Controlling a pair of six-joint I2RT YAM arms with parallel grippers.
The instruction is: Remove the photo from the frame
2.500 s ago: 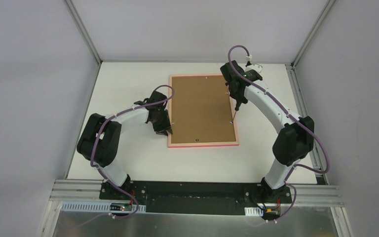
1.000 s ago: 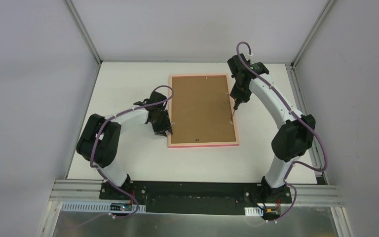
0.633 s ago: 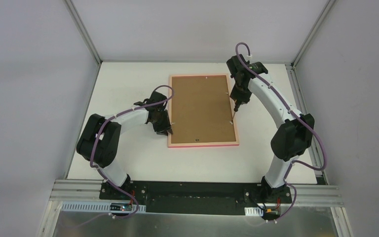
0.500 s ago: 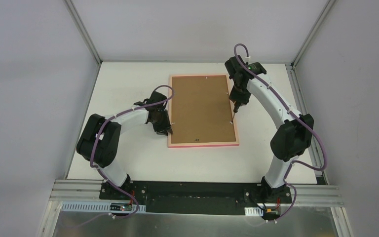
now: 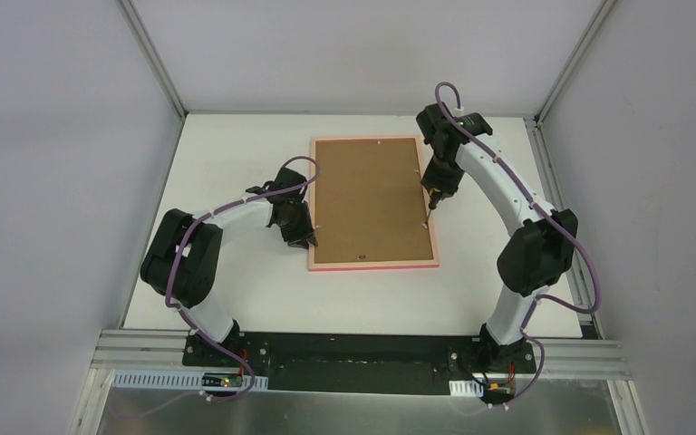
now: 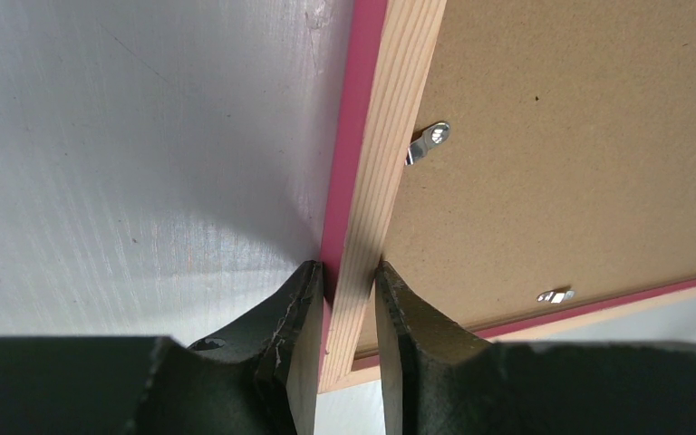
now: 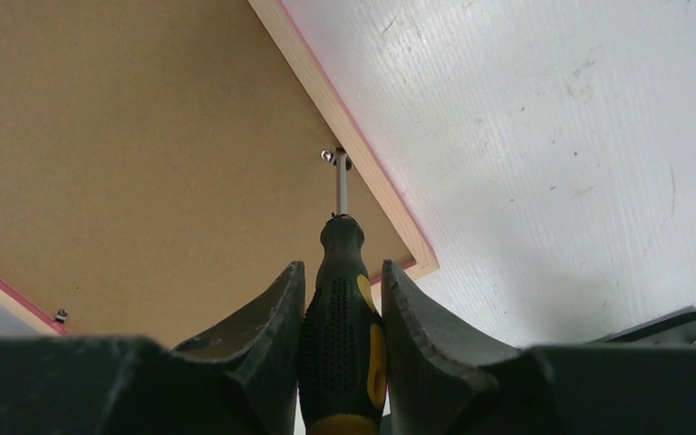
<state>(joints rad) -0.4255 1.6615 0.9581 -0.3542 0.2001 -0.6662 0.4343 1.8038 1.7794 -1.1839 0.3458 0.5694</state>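
The pink frame [image 5: 373,265] lies face down on the white table, its brown back board [image 5: 372,199] upward. The photo's picture side is hidden underneath. My left gripper [image 5: 306,241] is shut on the frame's left rail [image 6: 381,154] near the front corner, one finger outside and one on the board side. My right gripper [image 5: 438,184] is shut on a black and yellow screwdriver [image 7: 344,299]. The screwdriver's tip rests at a small metal tab [image 7: 333,156] on the frame's right rail.
More metal tabs [image 6: 431,138] sit along the board's edges, one on the near rail [image 6: 553,295]. Grey walls and aluminium posts [image 5: 154,56] enclose the table. Bare white tabletop [image 5: 236,149] lies left of the frame and a narrower strip [image 5: 498,154] to its right.
My left gripper's fingers have closed in on the frame's left rail. My right wrist has shifted slightly with the screwdriver, whose tip stays at the right rail. The frame has not moved.
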